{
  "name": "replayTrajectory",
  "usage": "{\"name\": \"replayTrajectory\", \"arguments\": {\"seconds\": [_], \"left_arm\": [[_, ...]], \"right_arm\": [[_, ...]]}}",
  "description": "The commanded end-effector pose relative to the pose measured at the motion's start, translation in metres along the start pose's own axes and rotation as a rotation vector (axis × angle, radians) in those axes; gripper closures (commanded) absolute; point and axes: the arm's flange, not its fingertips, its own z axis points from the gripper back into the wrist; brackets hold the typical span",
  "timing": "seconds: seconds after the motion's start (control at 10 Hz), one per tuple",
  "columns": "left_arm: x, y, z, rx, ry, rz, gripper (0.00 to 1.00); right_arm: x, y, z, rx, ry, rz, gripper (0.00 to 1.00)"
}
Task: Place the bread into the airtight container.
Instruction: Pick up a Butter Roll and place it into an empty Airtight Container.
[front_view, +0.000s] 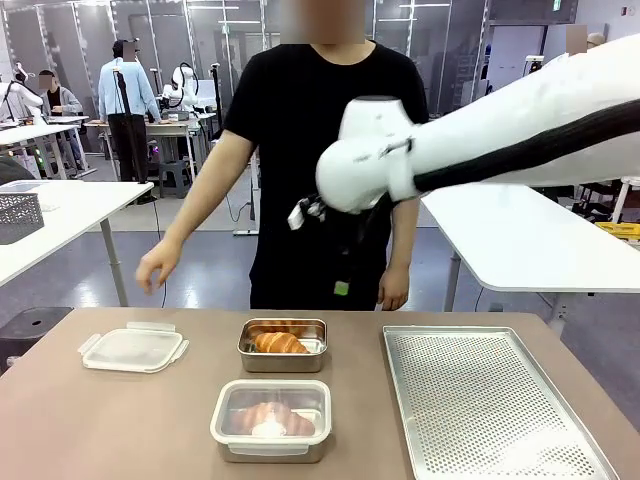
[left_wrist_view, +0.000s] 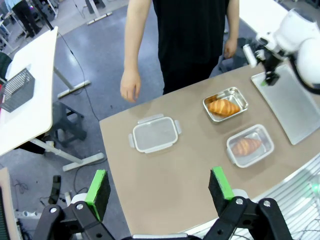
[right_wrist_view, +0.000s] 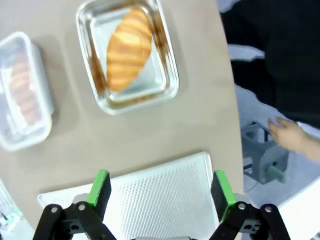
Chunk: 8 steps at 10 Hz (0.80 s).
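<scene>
Both tools, right and left, are held wide and empty above the table. Bread is seen in the steel tray, at 12 o'clock from the airtight container.

In the front view the right arm covers part of the person's torso. The perforated tray runs off the lower right edge. In the right wrist view the closed container is blurred and cut by the left edge, its bread only a hazy shape behind the lid.
</scene>
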Motion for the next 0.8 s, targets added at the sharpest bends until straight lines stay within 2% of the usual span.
{"name": "replayTrajectory", "arguments": {"seconds": [0.0,0.4,0.5,0.6,0.7], "left_arm": [[0.001,0.0,0.001,0.001,0.0,-0.004,0.0],[0.001,0.0,0.001,0.001,0.0,-0.004,0.0],[0.001,0.0,0.001,0.001,0.0,-0.004,0.0],[0.001,0.0,0.001,0.001,0.0,-0.004,0.0],[0.001,0.0,0.001,0.001,0.0,-0.004,0.0]], "right_arm": [[-0.067,0.02,0.044,-0.04,-0.019,-0.146,0.0],[-0.186,0.056,0.169,-0.169,-0.177,-0.449,0.0],[-0.208,0.076,0.195,-0.204,-0.185,-0.515,0.0],[-0.223,0.1,0.221,-0.21,-0.227,-0.521,0.0],[-0.231,0.12,0.249,-0.241,-0.224,-0.544,0.0]]}}
